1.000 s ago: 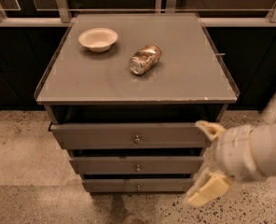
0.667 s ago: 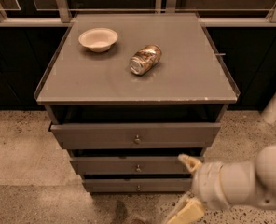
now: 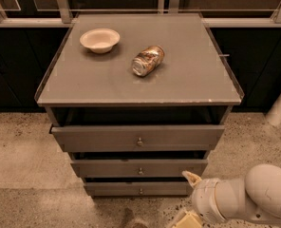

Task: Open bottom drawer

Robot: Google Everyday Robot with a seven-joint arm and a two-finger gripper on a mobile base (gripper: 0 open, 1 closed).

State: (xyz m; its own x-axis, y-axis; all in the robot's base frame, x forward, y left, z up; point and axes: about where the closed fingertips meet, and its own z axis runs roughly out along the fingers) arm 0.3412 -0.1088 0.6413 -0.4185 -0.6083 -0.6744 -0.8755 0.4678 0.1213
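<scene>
A grey cabinet [image 3: 107,87] with 3 drawers fills the middle of the frame. The bottom drawer [image 3: 114,189] sits lowest, just above the speckled floor [image 3: 22,146], and its slim front carries a tiny round knob [image 3: 140,191]. Its panel lies set back under the middle drawer [image 3: 107,167], which in turn lies set back under the wide top drawer [image 3: 98,137]. How far the bottom drawer stands out, if at all, is hard to judge from this angle.

The gripper [image 3: 187,198] is in the lower right of the frame, just right of the bottom drawer's front and apart from the knob. Its 2 pale fingers [image 3: 192,177] are spread wide and hold nothing. The upper one points toward the drawer's right end.

On the cabinet top, a white bowl [image 3: 100,39] stands at upper left and a crushed can [image 3: 148,60] lies on its side near the centre.
</scene>
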